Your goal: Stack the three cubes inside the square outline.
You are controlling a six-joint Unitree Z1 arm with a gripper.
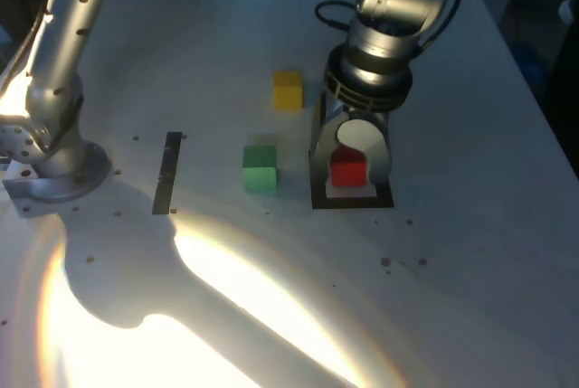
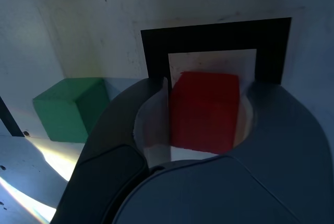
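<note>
- Red cube (image 1: 348, 169): on the white inside of the black tape square (image 2: 218, 37), between the gripper's (image 1: 351, 180) fingers; looks like the base block.
- Jaws: spread around the red cube, wrist view shows a gap on one side, other finger very near or touching; doesn't read as a firm pinch.
- Green cube (image 1: 260, 169): on the table (image 1: 226, 53), outside the square, between it and the straight tape strip (image 1: 167, 173) in the exterior view.
- Yellow cube (image 1: 288, 90): also on the table, outside the square, farther up in the exterior view.
- Progress: base apparently placed, nothing stacked on it.
- Left: clear the red one without dragging it, then stack green and yellow, order unclear.
</note>
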